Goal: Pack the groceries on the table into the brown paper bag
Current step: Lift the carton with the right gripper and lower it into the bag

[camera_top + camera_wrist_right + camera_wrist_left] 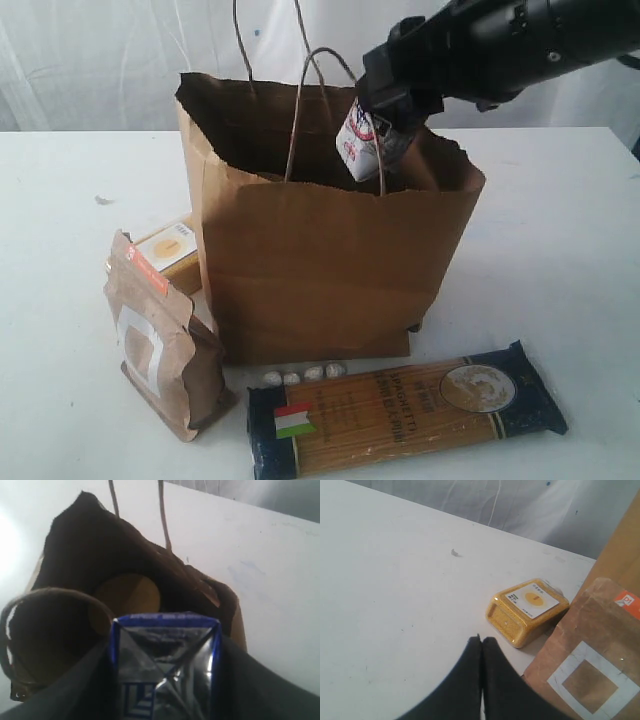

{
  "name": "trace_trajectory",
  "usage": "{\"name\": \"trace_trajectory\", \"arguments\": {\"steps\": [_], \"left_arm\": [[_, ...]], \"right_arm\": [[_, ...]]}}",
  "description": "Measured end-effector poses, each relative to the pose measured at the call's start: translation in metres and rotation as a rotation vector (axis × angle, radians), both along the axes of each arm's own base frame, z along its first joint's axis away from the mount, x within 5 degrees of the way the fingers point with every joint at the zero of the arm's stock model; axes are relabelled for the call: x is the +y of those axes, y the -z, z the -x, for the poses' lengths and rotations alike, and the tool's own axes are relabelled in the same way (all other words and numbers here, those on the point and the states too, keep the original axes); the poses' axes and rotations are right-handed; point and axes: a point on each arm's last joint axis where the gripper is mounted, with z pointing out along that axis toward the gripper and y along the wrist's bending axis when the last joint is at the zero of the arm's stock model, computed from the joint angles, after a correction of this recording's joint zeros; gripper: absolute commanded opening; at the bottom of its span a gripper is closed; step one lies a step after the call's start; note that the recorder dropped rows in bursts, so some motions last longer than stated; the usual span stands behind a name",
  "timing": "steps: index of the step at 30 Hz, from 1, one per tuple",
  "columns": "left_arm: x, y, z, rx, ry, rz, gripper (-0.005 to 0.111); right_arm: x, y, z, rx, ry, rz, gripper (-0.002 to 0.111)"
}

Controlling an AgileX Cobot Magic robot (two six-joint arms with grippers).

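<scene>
The brown paper bag (320,270) stands open in the middle of the table (560,230). My right gripper (385,115) is over its mouth, shut on a small white carton (362,140) with red and blue print and a silvery, blue-edged base (165,665). A tan round lid (127,595) shows deep inside the bag (75,545). The spaghetti packet (400,415) lies in front of the bag and the kraft pouch (160,340) stands at its left. The yellow box-shaped pack (527,610) lies behind the pouch (595,665). My left gripper (481,639) is shut and empty, well away from that pack.
Several small white lumps (300,376) lie between the bag's base and the spaghetti packet. The bag's twisted cord handles (300,110) stick up beside the held carton. A white curtain (100,60) hangs behind the table. A small dark scrap (455,553) lies on the tabletop.
</scene>
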Motion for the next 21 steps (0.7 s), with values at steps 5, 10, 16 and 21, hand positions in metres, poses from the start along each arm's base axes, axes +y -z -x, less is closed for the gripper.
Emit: {"name": "trace_trajectory", "arguments": {"steps": [5,10,16,21], "left_arm": [[0.000,0.000,0.000,0.000,0.000,0.000,0.001],[0.000,0.000,0.000,0.000,0.000,0.000,0.001],[0.000,0.000,0.000,0.000,0.000,0.000,0.001],[0.000,0.000,0.000,0.000,0.000,0.000,0.001]], "right_arm": [[0.007,0.024,-0.018,0.054,0.001,0.058,0.000],[0.013,0.045,-0.031,0.102,0.000,0.099,0.000],[0.017,0.047,-0.041,0.106,0.000,0.103,0.004],[0.018,0.043,-0.042,0.095,0.000,0.098,0.041]]}}
